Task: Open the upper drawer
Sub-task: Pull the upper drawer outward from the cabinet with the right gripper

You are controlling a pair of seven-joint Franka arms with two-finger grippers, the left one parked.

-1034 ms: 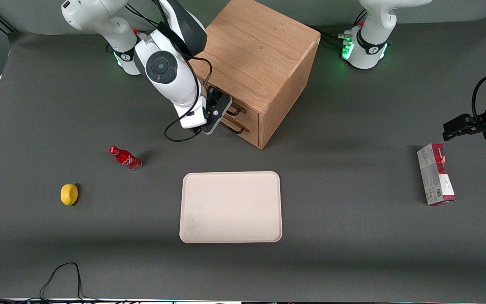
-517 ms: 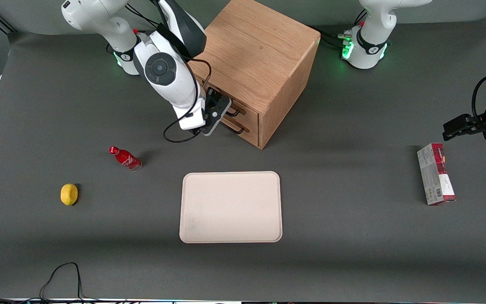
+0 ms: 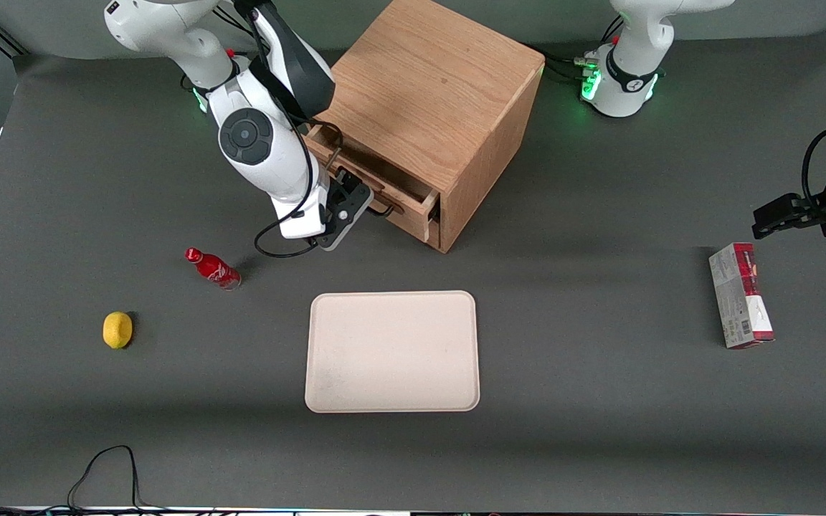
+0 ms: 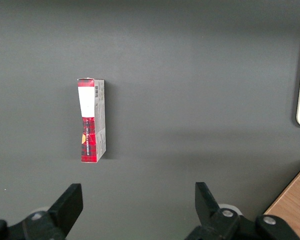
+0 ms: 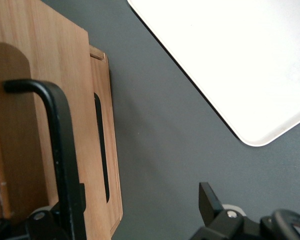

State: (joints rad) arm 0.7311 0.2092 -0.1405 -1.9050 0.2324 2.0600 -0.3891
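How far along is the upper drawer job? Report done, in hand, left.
Done: the upper drawer sticks partway out of the cabinet. In hand: the gripper, fingers open, sits at the black handle, one finger right beside the bar. Left: probably pull the drawer farther out, then let go.

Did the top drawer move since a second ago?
Yes. The upper drawer has slid out of the cabinet, toward the bottle. The gripper is at its handle.
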